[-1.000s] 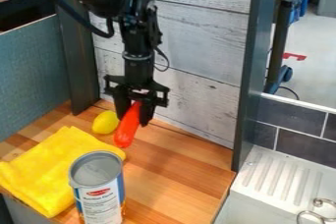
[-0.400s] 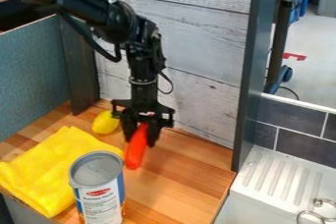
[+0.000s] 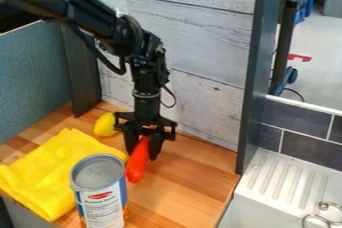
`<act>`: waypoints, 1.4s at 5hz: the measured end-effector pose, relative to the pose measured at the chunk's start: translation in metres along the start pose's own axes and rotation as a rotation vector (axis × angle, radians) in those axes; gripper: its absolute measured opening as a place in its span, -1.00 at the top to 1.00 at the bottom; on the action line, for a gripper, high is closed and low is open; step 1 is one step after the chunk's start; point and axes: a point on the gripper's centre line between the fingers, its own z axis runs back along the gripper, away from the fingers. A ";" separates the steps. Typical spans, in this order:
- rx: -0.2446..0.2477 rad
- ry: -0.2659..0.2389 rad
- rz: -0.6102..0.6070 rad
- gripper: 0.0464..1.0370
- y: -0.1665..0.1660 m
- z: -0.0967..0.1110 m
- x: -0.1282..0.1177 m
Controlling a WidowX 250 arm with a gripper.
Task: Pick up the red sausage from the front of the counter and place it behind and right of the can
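The gripper (image 3: 143, 156) is over the middle of the worktop (image 3: 190, 172), its fingers clamped on the upper part of a red-orange elongated object (image 3: 137, 166). A steady, moderate squeeze and slow movements clear of the can (image 3: 99, 194) and yellow cloth (image 3: 47, 172) would suit it, as its rounded sides could pivot. It looks smooth, tilted and blunt-ended; whether it touches the worktop is unclear.
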 end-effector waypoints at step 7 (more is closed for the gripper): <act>-0.039 0.017 -0.017 -0.74 -0.008 -0.017 -0.008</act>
